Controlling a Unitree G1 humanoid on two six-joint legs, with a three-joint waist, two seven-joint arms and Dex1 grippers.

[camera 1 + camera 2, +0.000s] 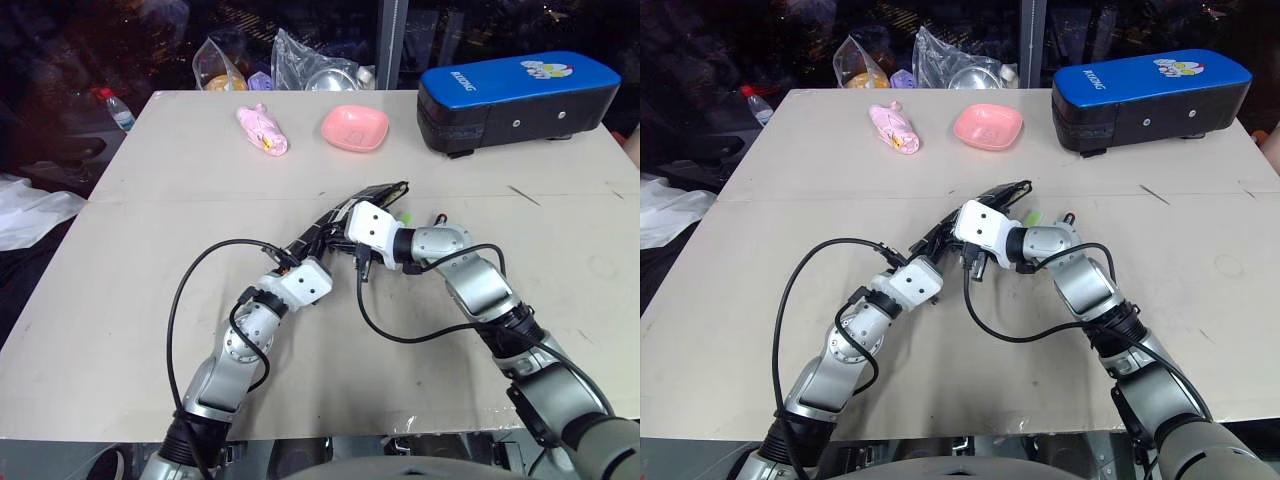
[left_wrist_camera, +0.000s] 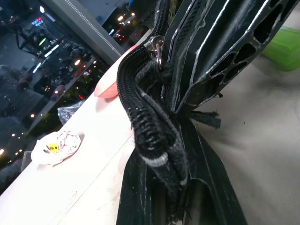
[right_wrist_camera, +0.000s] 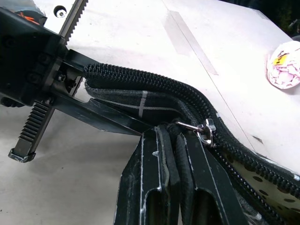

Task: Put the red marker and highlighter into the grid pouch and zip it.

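Keep left gripper (image 3: 70,93) clamped shut on the grid pouch (image 1: 375,192) lying mid-bench (image 1: 150,260), and draw right gripper (image 2: 206,61), jaws pinched on the zipper (image 3: 204,130) edge, straight along the teeth, without twisting the fabric.

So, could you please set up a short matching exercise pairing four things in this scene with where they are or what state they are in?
Things:
1. grid pouch
2. pink bowl
3. blue-topped case
4. highlighter

Places or states:
A. far right corner of the table
B. pinched by both grippers
C. on the table just right of the pouch
D. far side of the table, near the middle

Pairs: 1-B, 2-D, 3-A, 4-C
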